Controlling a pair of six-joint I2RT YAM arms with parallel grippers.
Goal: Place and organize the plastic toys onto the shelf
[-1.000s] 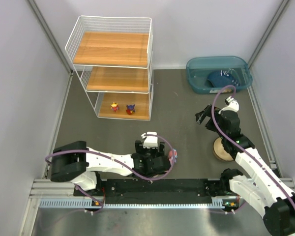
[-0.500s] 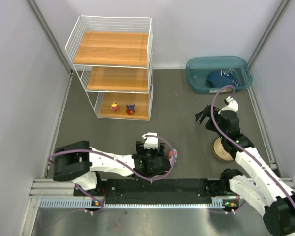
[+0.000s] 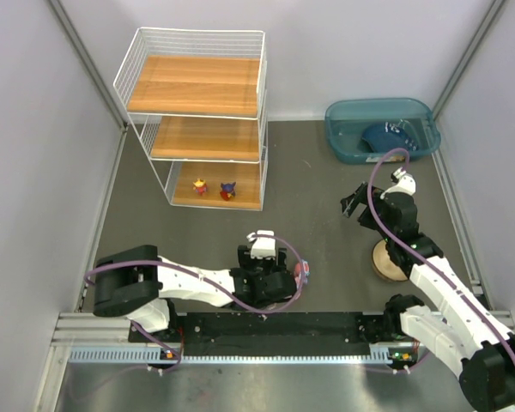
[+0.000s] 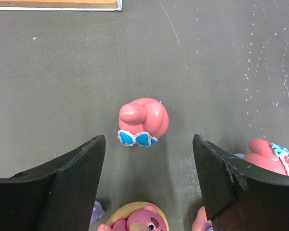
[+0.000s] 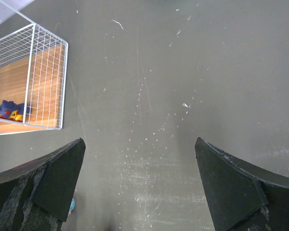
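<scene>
A white wire shelf (image 3: 197,112) with three wooden boards is seen at the eleven o'clock part of the grey table (image 3: 309,189). Two figurines are stood side by side on its lowest board: a red-and-yellow one (image 3: 200,186) and, at its three o'clock, a blue-and-red one (image 3: 228,190).

Toward six o'clock on the table, the left gripper (image 4: 148,142) is lowered close to the surface. In its wrist view the jaws are spread apart, and a pink figurine (image 4: 143,121) with a blue bow is framed between the fingertips, touched by neither. A pink bear figurine (image 4: 138,222) on a round base is cut off at six o'clock of that view. Another pink figurine (image 4: 267,156) is partly hidden behind the finger at four o'clock.

The right gripper (image 5: 139,144) is held on the three o'clock side above bare table, its jaws spread wide with nothing between them. A tan bowl (image 3: 384,262) is partly covered by that arm, at the gripper's five o'clock. A teal bin (image 3: 343,142) holding a dark blue item (image 3: 386,136) is set at the one o'clock corner.
</scene>
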